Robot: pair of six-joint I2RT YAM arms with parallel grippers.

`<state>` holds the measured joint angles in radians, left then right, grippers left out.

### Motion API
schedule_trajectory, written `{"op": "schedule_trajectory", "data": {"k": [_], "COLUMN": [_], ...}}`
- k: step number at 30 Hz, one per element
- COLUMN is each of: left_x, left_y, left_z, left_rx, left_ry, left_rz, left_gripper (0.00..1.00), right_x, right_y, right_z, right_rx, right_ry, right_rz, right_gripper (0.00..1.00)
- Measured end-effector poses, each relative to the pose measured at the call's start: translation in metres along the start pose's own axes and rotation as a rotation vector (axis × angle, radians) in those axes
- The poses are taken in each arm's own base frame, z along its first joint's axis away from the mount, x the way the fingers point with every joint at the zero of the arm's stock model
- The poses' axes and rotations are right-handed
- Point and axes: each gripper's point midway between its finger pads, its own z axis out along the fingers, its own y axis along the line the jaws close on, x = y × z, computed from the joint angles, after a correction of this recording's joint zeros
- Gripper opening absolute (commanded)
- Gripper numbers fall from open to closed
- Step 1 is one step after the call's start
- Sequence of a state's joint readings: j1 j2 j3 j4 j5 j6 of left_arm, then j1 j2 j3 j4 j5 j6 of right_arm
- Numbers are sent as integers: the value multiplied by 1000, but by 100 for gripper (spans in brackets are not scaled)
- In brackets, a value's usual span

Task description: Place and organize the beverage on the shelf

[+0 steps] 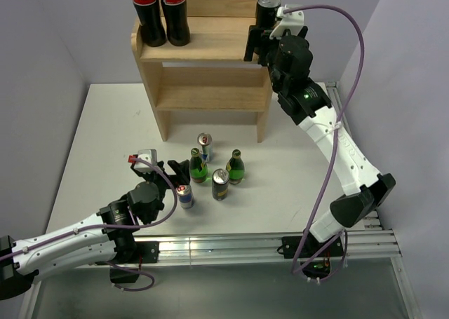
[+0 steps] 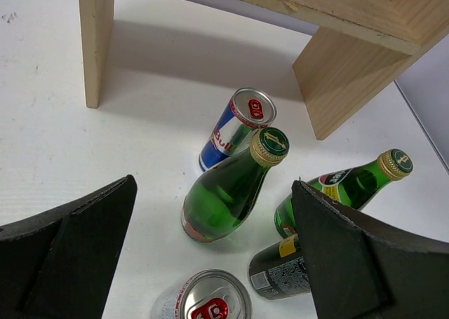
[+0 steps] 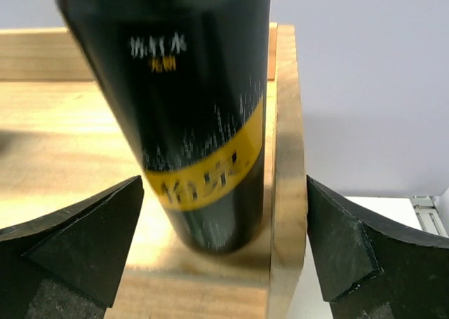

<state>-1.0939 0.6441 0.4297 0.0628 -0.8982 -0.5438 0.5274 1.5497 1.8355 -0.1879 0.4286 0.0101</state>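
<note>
Shelf [image 1: 203, 45] space is filling along the top tier. Two cola bottles [image 1: 174, 14] stand at its left end, and the black can [image 3: 203, 123] sits upright in the right corner, just inside the low rail (which should keep it from sliding off). The right pincer [image 3: 224, 214] straddles that can with jaws spread, touching neither side, so the can looks released. The lower tiers show nothing. Three cans [image 1: 220, 184] and two green bottles [image 1: 198, 166] wait clustered on the counter [image 1: 105, 137]. The left pincer [image 2: 214, 193], jaws wide and holding nothing, hovers over them, probably lining up a pick.
</note>
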Motion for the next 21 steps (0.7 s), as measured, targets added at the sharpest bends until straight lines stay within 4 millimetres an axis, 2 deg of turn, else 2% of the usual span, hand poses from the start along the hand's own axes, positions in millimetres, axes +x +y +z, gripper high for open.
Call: {"op": "schedule_trajectory", "data": {"k": [12,14,17,21], "left_x": [7,8,8,11], "left_y": [1,1,1,1], "left_z": [2,3,3,4], "left_rx": [-10,-12,-12,-15], "left_ry": [14,18,18,24], "left_rz": [22,27,27,36], "left_gripper": [99,99,99,99], "right_x": [15,28,56,95], "right_y": [0,1,6,23], "right_z": [-41,-50,-71,-115], "right_rx": [-43,-59,-93,-160], "right_ry": [28,48,101,170], "right_rz": [14,27,31,33], "right_gripper": [99,99,99,99]}}
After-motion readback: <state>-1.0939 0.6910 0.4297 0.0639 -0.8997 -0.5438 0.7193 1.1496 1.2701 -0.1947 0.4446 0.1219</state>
